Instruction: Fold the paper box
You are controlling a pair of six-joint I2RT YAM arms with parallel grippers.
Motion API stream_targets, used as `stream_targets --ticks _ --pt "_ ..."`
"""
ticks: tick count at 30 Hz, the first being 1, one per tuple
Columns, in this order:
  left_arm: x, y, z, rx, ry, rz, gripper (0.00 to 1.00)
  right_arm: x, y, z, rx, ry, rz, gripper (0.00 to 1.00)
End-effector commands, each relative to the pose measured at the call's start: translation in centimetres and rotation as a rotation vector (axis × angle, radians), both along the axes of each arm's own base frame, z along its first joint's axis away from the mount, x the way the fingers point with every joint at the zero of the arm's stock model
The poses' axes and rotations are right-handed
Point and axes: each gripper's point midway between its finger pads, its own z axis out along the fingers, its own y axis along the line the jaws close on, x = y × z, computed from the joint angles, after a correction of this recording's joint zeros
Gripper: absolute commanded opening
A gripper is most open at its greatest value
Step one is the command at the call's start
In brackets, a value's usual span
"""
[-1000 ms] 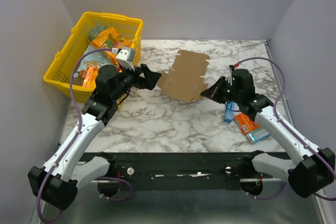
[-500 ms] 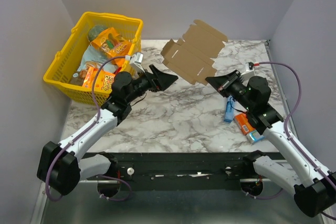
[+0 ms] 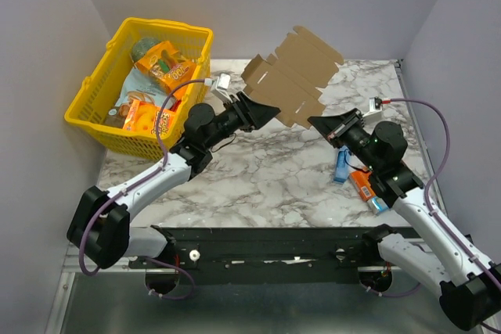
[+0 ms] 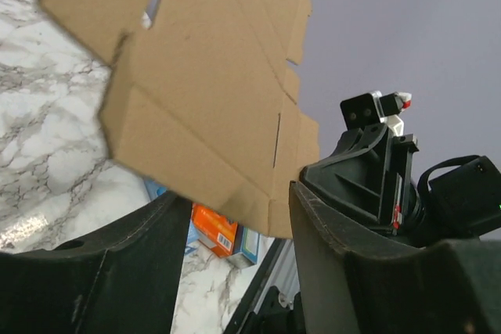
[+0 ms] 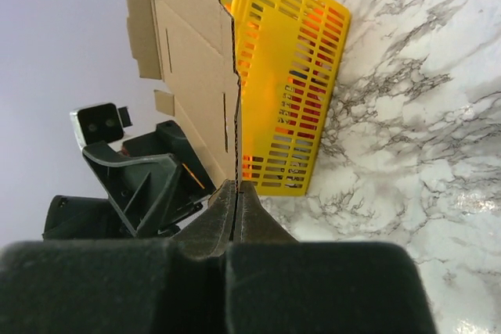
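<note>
The paper box (image 3: 293,76) is a flat brown cardboard cut-out with flaps, held up in the air above the back of the table. My right gripper (image 3: 317,123) is shut on its lower right edge; in the right wrist view the jaws (image 5: 236,185) pinch the sheet (image 5: 196,60) edge-on. My left gripper (image 3: 262,111) is open at the sheet's lower left. In the left wrist view the cardboard (image 4: 203,91) hangs with its lower corner between the spread jaws of my left gripper (image 4: 235,217); I cannot tell whether it touches them.
A yellow basket (image 3: 86,91) full of snack packets stands at the back left, and shows in the right wrist view (image 5: 290,76). A slim blue packet (image 3: 342,166) and an orange packet (image 3: 364,184) lie on the marble table under my right arm.
The cardboard was already in the air and is now lifted higher by my right gripper. My left gripper has moved right, to the sheet's lower left edge.
</note>
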Motion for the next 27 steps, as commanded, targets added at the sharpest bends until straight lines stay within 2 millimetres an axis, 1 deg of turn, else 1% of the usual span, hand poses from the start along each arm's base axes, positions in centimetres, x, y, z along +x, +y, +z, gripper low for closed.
stream_targets --ticks 1,3,6,7,9,10,11,12,13,14,15,16,17,18,19,20,21,22,23,24,25,26,27 --pt "1.3 -0.1 2.9 -0.058 -0.087 0.075 0.59 -0.5 0.6 -0.2 0.019 -0.01 0.036 0.01" --pt "1.5 -0.2 3.3 -0.076 -0.1 0.076 0.55 -0.5 0.5 -0.5 0.011 -0.006 0.036 0.01" --pt "1.5 -0.8 3.5 -0.07 -0.118 0.054 0.33 -0.6 0.6 -1.6 0.004 0.014 0.041 0.01" --pt "1.7 -0.9 3.2 -0.061 -0.122 0.054 0.2 -0.7 0.6 -1.8 0.002 0.019 0.045 0.01" --pt "1.7 -1.0 3.2 -0.055 -0.132 0.048 0.09 -0.8 0.7 -2.1 -0.011 0.01 0.052 0.01" --pt "1.7 -1.0 3.3 -0.049 -0.146 0.048 0.01 -0.9 0.7 -2.2 -0.021 0.007 0.059 0.01" --pt "1.7 -0.9 3.1 -0.029 -0.166 0.05 0.0 -0.9 0.7 -2.2 -0.042 -0.009 0.065 0.05" --pt "1.6 -0.9 3.2 -0.018 -0.187 0.046 0.0 -1.0 0.7 -2.4 -0.062 -0.01 0.068 0.07" --pt "1.3 -0.6 3.7 -0.008 -0.211 0.039 0.0 -1.0 0.6 -2.5 -0.082 -0.013 0.064 0.11" --pt "1.4 -0.3 3.0 0.044 -0.218 0.037 0.0 -0.9 0.3 -2.7 -0.134 -0.034 0.058 0.3" --pt "0.9 -0.3 3.2 0.071 -0.234 0.005 0.0 -1.2 -0.1 -2.7 -0.169 -0.028 0.053 0.42" --pt "0.9 0.8 3.6 0.098 -0.248 0.007 0.0 -1.1 -0.7 -2.9 -0.207 -0.023 0.029 0.58" --pt "0.8 1.3 1.9 0.169 -0.2 -0.015 0.0 -1.2 -1.1 -3.1 -0.284 -0.061 0.032 0.75" --pt "-0.1 1.5 2.4 0.215 -0.247 -0.087 0.0 -1.6 -1.5 -3.2 -0.34 -0.069 0.04 0.79" --pt "0.1 2.7 2.2 0.262 -0.253 -0.097 0.0 -1.8 -1.9 -1.7 -0.378 -0.117 0.035 0.8" --pt "-0.8 3.3 -0.4 0.344 -0.159 -0.156 0.0 -2.0 -2.3 -1.4 -0.465 -0.175 0.05 0.82" --pt "-1.1 3.7 0.1 0.38 -0.167 -0.195 0.0 -2.4 -2.3 -1.3 -0.51 -0.206 0.072 0.82" --pt "-2.0 3.8 -1.4 0.475 -0.217 -0.283 0.0 -3.1 -1.8 0.0 -0.533 -0.274 0.128 0.82" --pt "-3.8 4.8 -4.3 0.565 -0.098 -0.362 0.0 -3.3 -1.7 0.4 -0.606 -0.341 0.165 0.82" --pt "-4.4 5.0 -4.3 0.609 -0.123 -0.411 0.0 -3.7 -1.4 0.4 -0.636 -0.361 0.206 0.82" --pt "-5.3 5.3 -5.8 0.656 -0.141 -0.492 0.0 -4.3 -0.8 0.8 -0.65 -0.397 0.261 0.82" --pt "-5.9 5.8 -6.8 0.691 -0.125 -0.527 0.0 -4.1 -0.6 1.8 -0.691 -0.448 0.288 0.82" --pt "-7.5 6.5 -8.2 0.718 -0.062 -0.586 0.0 -4.5 -0.1 1.6 -0.714 -0.451 0.335 0.82"
